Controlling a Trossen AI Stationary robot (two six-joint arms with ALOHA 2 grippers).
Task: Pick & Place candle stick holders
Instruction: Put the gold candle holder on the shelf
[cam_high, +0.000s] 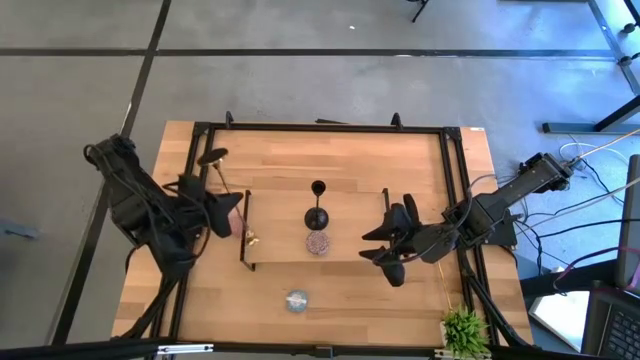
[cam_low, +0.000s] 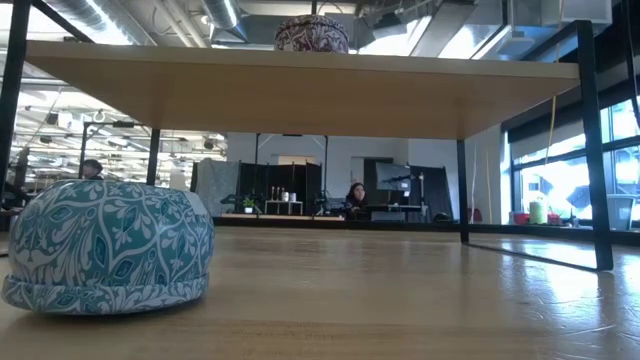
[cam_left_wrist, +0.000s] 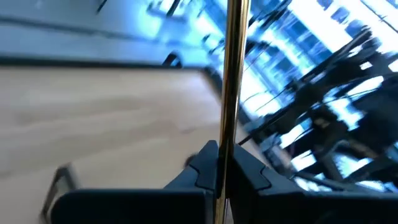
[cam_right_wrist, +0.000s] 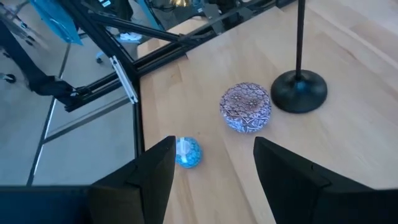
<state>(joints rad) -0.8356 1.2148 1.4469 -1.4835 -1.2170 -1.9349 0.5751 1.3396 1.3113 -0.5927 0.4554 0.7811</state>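
Pinching gold stem (cam_left_wrist: 233, 93): left fingers (cam_left_wrist: 219, 168), wrist and high views; right fingers (cam_right_wrist: 214, 168) apart, empty.

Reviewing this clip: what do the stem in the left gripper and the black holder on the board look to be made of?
Gold stem, clamped in the left gripper: looks like polished brass-toned metal, with bright mirror-like streaks along it. Black candle holder: probably painted or coated metal, a thin rigid rod on a round foot with soft satin sheen; material uncertain.

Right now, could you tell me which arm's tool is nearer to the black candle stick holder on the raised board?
The right. The right tool hangs open just beside the black candle stick holder, past the board's end rail; the left tool, shut on a gold stem, sits slightly farther off.
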